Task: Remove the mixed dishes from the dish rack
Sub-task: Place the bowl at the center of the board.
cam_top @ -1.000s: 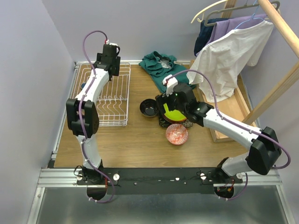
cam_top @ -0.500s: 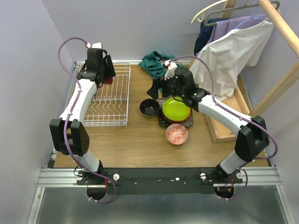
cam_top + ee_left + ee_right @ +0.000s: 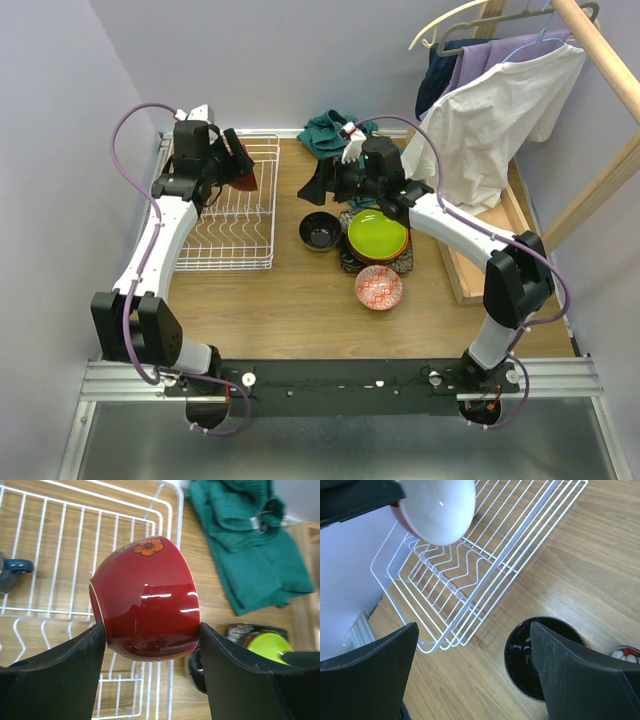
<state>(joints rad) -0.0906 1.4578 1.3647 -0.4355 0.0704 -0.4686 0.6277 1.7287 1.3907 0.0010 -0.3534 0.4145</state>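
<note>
The white dish rack (image 3: 235, 215) sits at about ten o'clock on the table. Up over its one o'clock corner, the left claw (image 3: 232, 168) has the red cup (image 3: 147, 600) between its two black fingers (image 3: 60, 675). The claw is open quite wide, but only because the cup fills it. Each finger presses on one round side.

The cup is tipped over. In the left wrist view its rim faces nine o'clock and an orange flower shows on top. It looks shiny and hard, so I think it is slippery and would break if it fell. It also looks light. Holding it across the fat middle seems right to me, and a slow move would be safest.

A dark-blue mug (image 3: 11, 572) lies in the rack at the cup's nine o'clock.

At the cup's three o'clock, the right claw (image 3: 322, 185) hangs wide open with nothing in it. At its six o'clock sits a black bowl (image 3: 320, 231). Further right are the lime-green plate (image 3: 375, 233), on top of a pile, and the red-patterned bowl (image 3: 379, 287), all out on the table.
</note>
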